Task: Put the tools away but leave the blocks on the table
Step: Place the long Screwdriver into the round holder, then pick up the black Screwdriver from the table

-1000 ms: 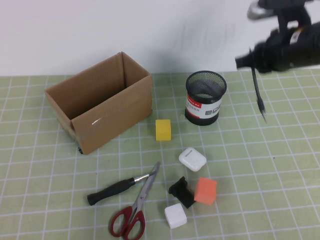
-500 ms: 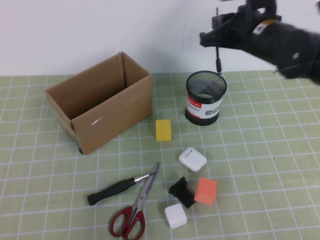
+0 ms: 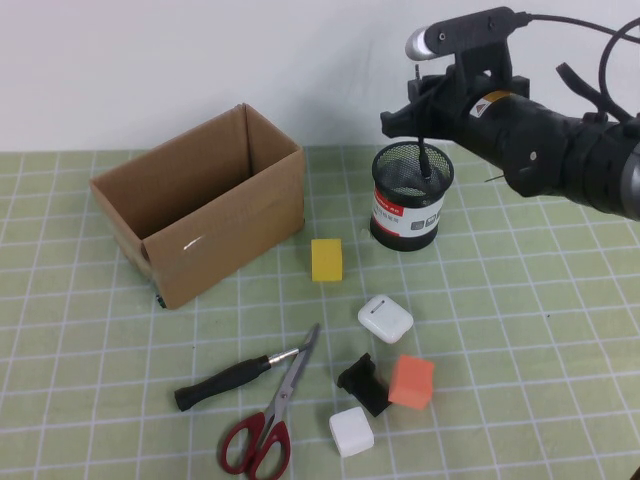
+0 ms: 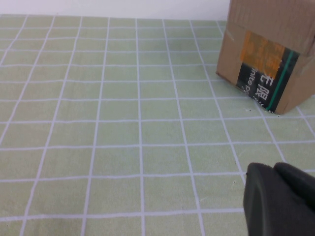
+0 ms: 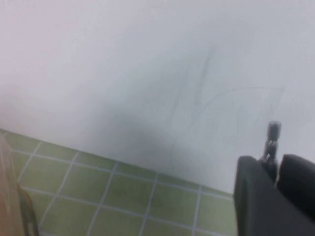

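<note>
My right gripper (image 3: 420, 112) is opening on the thin black rod-like tool (image 3: 423, 150), letting it go upright over the black mesh cup (image 3: 410, 196), its lower tip inside the rim. In the right wrist view the rod's metal tip (image 5: 273, 132) sticks out between the fingers (image 5: 253, 196). The black-handled screwdriver (image 3: 225, 381) and red-handled scissors (image 3: 265, 430) lie at the front of the green mat. The yellow block (image 3: 326, 259), orange block (image 3: 411, 381) and white block (image 3: 351, 431) sit on the mat. My left gripper (image 4: 280, 196) is shut and empty, low over the mat near the box.
An open cardboard box (image 3: 200, 203) stands at the back left; it also shows in the left wrist view (image 4: 270, 54). A white earbud case (image 3: 385, 318) and a small black clip-like piece (image 3: 362, 383) lie between the blocks. A white wall runs behind the table.
My right gripper has swung left from the far right with the rod, turned it upright and lowered its tip into the mesh cup. Nothing on the mat has moved.
</note>
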